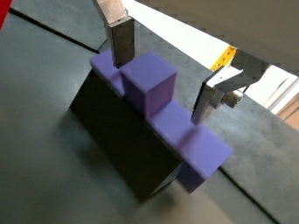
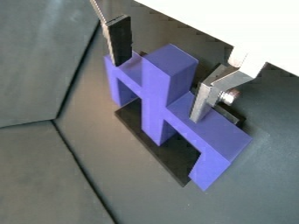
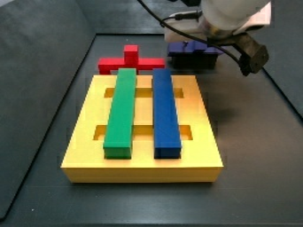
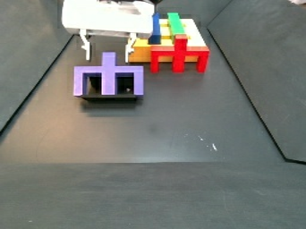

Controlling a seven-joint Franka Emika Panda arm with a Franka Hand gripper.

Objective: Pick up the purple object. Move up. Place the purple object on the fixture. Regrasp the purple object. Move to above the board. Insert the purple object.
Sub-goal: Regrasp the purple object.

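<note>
— Where do we find the purple object (image 2: 170, 105) now?

— We see it sitting on the fixture (image 1: 117, 131), the small black holder on the dark floor. In both wrist views its raised centre post points up and its long body runs along the holder's top.

— And the gripper (image 2: 163, 74)?

— We see it just above the block, spread open. One finger (image 1: 121, 39) stands beside the centre post on one side, the second finger (image 2: 211, 94) on the opposite side, with a gap between each and the post. It holds nothing.

— What else do we make out?

— In a side view the yellow board (image 3: 144, 152) lies well apart from the holder, carrying a green bar (image 3: 120, 107) and a blue bar (image 3: 166, 111) side by side. A red block (image 4: 180, 56) rests near the board's end, beside the holder.
</note>
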